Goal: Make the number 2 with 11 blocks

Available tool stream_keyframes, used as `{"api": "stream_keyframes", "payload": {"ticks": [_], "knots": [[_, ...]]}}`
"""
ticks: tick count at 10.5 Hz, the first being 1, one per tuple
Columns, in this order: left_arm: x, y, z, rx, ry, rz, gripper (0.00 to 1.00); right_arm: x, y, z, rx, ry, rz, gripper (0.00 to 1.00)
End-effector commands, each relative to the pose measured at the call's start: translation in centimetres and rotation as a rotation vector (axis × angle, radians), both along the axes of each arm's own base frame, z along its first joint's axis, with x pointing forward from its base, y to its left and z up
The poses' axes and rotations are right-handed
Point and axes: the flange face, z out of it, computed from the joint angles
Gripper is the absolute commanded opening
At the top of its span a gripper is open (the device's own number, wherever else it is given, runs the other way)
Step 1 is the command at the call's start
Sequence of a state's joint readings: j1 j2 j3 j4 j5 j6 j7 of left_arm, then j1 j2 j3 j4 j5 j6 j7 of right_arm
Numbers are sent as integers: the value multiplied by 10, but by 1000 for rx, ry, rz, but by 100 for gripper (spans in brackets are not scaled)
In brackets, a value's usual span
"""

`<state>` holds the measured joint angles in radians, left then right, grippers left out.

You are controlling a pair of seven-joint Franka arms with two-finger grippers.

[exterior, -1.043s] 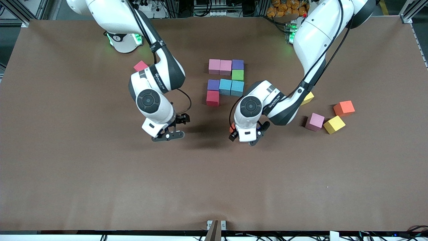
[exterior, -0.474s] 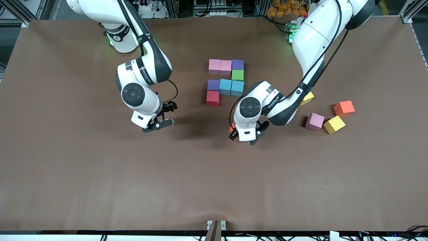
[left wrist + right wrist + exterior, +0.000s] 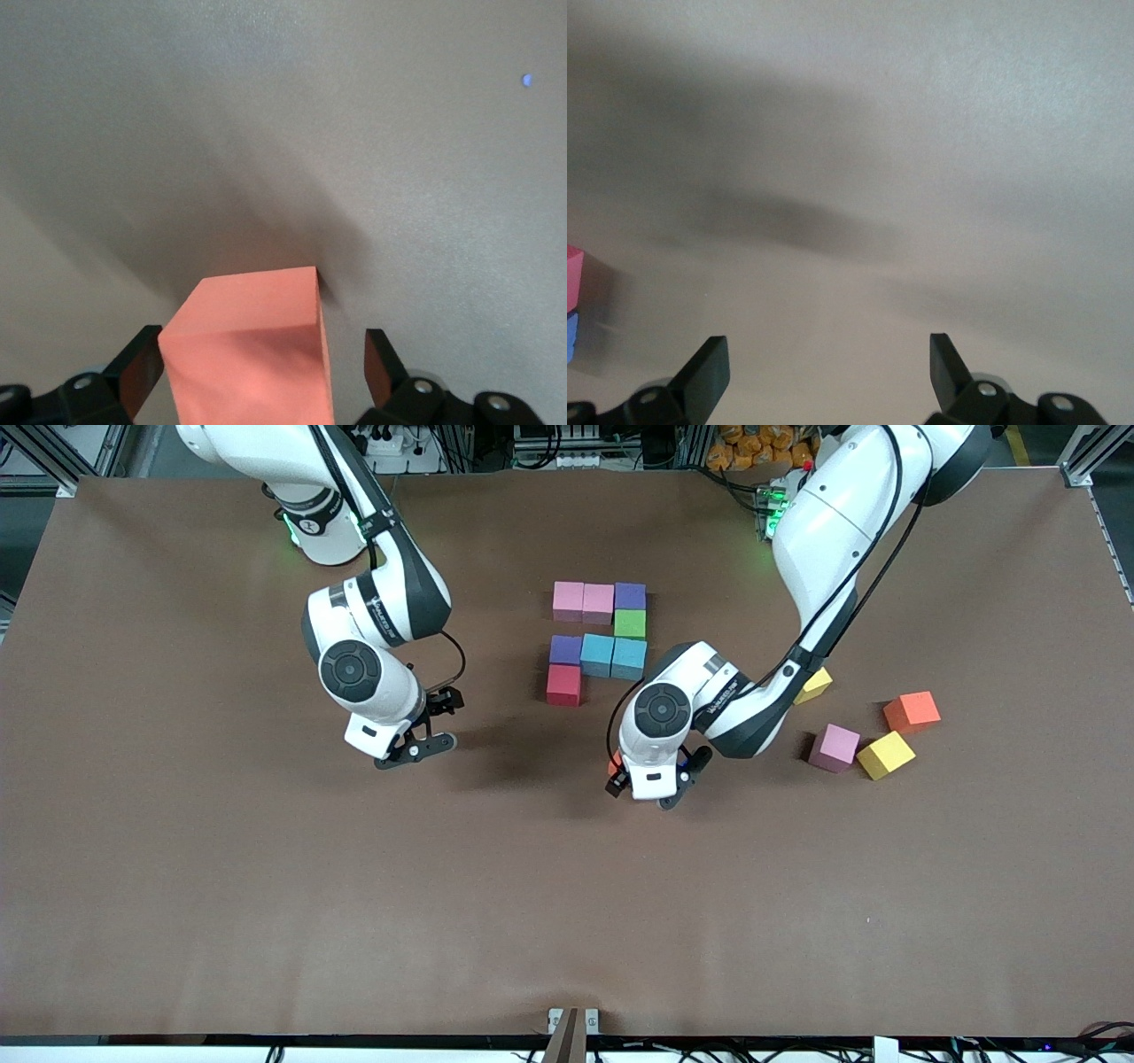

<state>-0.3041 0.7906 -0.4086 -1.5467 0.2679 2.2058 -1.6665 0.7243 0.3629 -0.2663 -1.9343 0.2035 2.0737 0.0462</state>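
Left gripper (image 3: 653, 786): jaws wide, straddling red-orange block (image 3: 252, 350) on table (image 3: 266, 921), fingers (image 3: 379, 359) apart from its sides.
Right gripper (image 3: 415, 735): jaws wide, empty, over bare table toward right arm's end.
Partial number 2 (image 3: 598, 640): two pink, purple, green, purple, two blue, red, touching.
Loose near left arm: pink block (image 3: 834, 747), orange block (image 3: 912, 711), yellow cubes (image 3: 885, 755).
Containers: none seen.
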Motion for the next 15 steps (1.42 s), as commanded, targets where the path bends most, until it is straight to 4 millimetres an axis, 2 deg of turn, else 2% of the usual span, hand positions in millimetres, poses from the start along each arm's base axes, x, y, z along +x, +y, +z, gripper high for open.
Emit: {"api": "stream_keyframes", "payload": {"ticks": [1,3,5,8,10,13,15], "knots": [[-1,-2,-4,-4,-1,18,100,2,-11,11,4,-21,3,100],[-2,-2,-7,-3,3,17,100,4,-10,12,8,-33,2,100],[-2,-2,-11,1,3,6,86,8,-12,21,13,-44,-4,100],[0,-2,-12,-1,-3,-22,37,21,-47,27,25,-33,31,100],[0,-3,-11,4,-15,-77,35,22,-48,29,28,-35,31,100],[7,-5,0,-20,-34,-159,30,16,-47,16,16,-11,40,100],[4,-16,8,-35,-52,-296,26,0,-51,4,7,61,87,100]]}}
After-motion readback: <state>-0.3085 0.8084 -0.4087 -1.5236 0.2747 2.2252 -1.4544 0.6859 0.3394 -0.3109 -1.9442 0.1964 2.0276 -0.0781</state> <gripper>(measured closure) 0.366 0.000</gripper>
